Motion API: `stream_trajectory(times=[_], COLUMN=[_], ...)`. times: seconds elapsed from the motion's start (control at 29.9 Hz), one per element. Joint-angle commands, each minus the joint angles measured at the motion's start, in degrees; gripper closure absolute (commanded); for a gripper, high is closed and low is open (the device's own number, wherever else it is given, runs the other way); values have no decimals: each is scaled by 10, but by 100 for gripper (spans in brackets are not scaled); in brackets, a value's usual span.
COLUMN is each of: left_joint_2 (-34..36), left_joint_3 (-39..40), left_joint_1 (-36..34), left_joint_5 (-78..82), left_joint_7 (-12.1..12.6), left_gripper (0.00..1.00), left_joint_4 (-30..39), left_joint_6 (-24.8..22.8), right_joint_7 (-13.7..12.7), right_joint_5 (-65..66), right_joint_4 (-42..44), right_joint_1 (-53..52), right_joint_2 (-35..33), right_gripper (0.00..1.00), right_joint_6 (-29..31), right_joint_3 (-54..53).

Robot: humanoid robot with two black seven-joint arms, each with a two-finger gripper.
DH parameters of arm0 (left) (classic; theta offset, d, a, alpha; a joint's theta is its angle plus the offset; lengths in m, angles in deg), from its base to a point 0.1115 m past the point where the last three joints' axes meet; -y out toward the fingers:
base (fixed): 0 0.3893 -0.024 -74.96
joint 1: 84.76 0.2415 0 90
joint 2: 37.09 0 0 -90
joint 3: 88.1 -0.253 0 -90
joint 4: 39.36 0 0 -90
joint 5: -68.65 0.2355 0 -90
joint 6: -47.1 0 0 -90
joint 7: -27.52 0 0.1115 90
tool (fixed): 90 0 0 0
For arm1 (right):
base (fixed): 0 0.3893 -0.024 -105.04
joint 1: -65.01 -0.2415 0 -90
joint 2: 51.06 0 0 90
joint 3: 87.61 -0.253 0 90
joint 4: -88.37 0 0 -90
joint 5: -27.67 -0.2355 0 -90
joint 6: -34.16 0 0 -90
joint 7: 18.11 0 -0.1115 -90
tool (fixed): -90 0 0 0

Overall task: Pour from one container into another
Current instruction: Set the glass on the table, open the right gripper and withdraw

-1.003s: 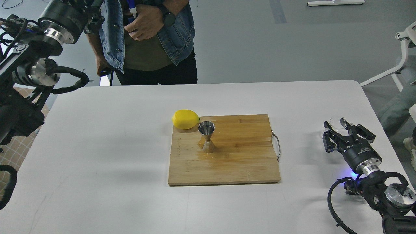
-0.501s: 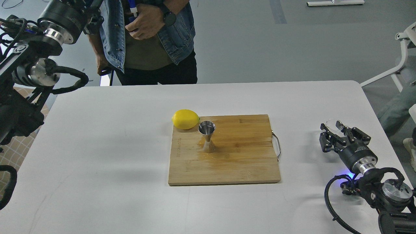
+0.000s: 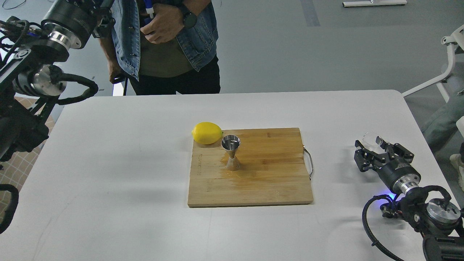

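The steel jigger [image 3: 231,152] stands upright on the wooden cutting board [image 3: 268,181], near its back left, with a wet patch around its foot. The clear glass tumbler [image 3: 369,139] is at the table's right side, low over the surface, between the fingers of my right gripper [image 3: 370,148], which has opened around it. Whether the tumbler holds any liquid cannot be made out. My left gripper [image 3: 104,21] is raised at the top left, far from both, dark against a person's jacket, so its fingers cannot be told apart.
A yellow lemon [image 3: 206,133] lies against the board's back left corner. A person in a denim jacket [image 3: 170,43] stands at the table's far edge. The white table [image 3: 108,174] ends close to the right of my right arm; a white chair [image 3: 451,61] stands beyond.
My right gripper has sunk a little and shifted slightly left with the tumbler in it. The jigger, lemon and left arm have stayed put.
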Motion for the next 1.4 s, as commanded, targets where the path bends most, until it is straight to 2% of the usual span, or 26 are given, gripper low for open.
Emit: stream_trajectory(times=[0.0, 0.3, 0.64, 0.97, 1.17, 1.37], left_joint_2=[1, 2, -1, 0, 1, 0], left_joint_3=[0, -1, -1, -1, 0, 0], left_joint_1=[-3, -3, -3, -3, -4, -6], left_joint_5=[0, 0, 0, 0, 0, 0], left_joint_7=[0, 0, 0, 0, 0, -1], left_gripper=[2, 2, 2, 2, 2, 2], left_joint_4=[-1, -1, 0, 0, -2, -3], left_joint_6=[0, 0, 0, 0, -1, 0], right_joint_7=[-1, -4, -32, -44, -45, -43], right_joint_5=[-1, -3, -4, -4, -4, 10], right_joint_4=[-2, -11, -40, -54, -62, -62], right_joint_1=[1, 9, 15, 9, -11, -68], right_joint_2=[0, -10, -48, -70, -108, -181], right_gripper=[3, 2, 2, 2, 2, 1], right_joint_6=[2, 8, 8, 8, 12, 30], right_joint_3=[0, -5, -14, -13, -11, 11])
